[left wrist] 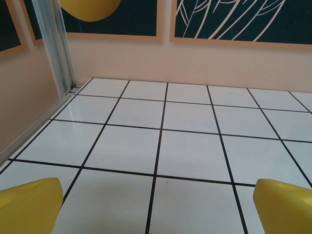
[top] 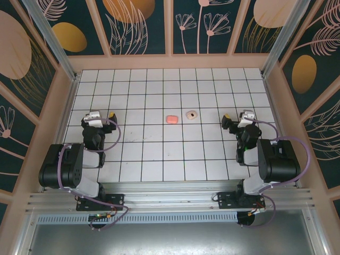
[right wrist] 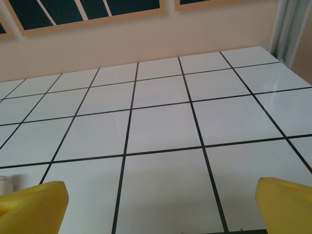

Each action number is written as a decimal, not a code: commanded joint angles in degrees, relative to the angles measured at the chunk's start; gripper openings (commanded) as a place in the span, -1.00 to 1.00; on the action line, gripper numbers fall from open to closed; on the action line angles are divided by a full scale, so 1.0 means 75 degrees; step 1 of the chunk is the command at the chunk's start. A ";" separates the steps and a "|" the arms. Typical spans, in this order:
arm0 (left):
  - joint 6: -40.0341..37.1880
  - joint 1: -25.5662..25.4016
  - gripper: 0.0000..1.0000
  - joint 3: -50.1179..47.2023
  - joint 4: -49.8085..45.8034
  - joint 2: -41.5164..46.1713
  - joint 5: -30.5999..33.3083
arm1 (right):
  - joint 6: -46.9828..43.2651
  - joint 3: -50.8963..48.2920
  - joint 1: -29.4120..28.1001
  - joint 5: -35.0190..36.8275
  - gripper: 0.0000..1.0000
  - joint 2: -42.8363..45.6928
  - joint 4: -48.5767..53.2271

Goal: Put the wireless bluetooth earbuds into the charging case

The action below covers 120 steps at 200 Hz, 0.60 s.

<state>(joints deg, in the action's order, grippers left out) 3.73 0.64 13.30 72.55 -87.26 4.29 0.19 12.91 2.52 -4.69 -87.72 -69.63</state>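
The charging case [top: 171, 119] is a small salmon-pink rounded block lying with its lid down on the white tiles, mid-table. The wireless bluetooth earbuds are out of view. My left gripper [top: 104, 114] hovers at the left side, well left of the case. Its yellow fingertips [left wrist: 30, 205] stand wide apart, so the gripper [left wrist: 157, 210] is open over bare tile. My right gripper [top: 236, 115] sits at the right side, well right of the case. It [right wrist: 158, 210] is open too, yellow fingertips [right wrist: 286, 204] spread with nothing between them.
A beige rounded object with a dark hole [top: 191, 113] lies just right of the case. Peach walls [top: 170, 61] and aluminium posts [top: 50, 37] ring the tiled floor. Both arm bases [top: 90, 186] sit at the near edge.
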 commanded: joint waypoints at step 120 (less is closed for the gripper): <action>0.0112 0.0039 0.98 0.0020 0.0053 0.0026 -0.0145 | 0.0099 0.0119 0.0015 0.0218 0.98 -0.0067 -0.0127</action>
<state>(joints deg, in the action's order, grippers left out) 3.73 0.64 13.30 72.55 -87.26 4.27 0.38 12.93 2.52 -4.29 -87.72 -69.60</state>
